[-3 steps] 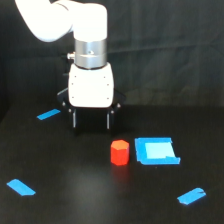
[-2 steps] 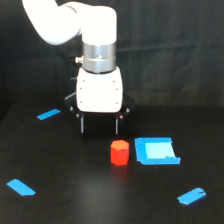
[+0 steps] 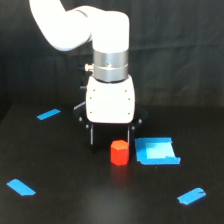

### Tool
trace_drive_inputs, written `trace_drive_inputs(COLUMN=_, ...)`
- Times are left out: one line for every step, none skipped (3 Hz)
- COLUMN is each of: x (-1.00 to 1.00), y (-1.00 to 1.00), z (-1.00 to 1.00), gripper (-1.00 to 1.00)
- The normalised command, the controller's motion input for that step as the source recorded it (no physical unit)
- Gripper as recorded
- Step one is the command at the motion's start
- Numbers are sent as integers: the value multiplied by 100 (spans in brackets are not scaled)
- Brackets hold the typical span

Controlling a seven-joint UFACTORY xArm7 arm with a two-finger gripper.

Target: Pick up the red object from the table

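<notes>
The red object (image 3: 119,152) is a small red-orange hexagonal block standing upright on the black table (image 3: 70,205), near the middle of the exterior view. My gripper (image 3: 111,136) hangs just behind and slightly to the exterior view's left of it, jaws open and empty. The two dark fingers (image 3: 92,134) point down, spread wider than the block. The block's top stands about level with the fingertips and partly overlaps the finger on the exterior view's right. I cannot tell whether the block is between the fingers or in front of them.
A flat blue square piece (image 3: 156,151) lies right beside the red block on the exterior view's right. Short blue tape strips lie at the back left (image 3: 48,114), front left (image 3: 21,187) and front right (image 3: 191,196).
The arm has moved toward the red block, to the exterior view's right and nearer the camera, so the open gripper now hangs right behind the block. The block has not moved.
</notes>
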Motion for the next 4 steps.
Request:
trace_drive_inputs(x=10, y=-59, z=-16, gripper=96)
trace_drive_inputs(x=2, y=-11, z=-15, gripper=-72)
trace_drive_inputs(x=7, y=10, z=-3, gripper=-100)
trace_drive_inputs(x=8, y=-8, z=-5, gripper=-98)
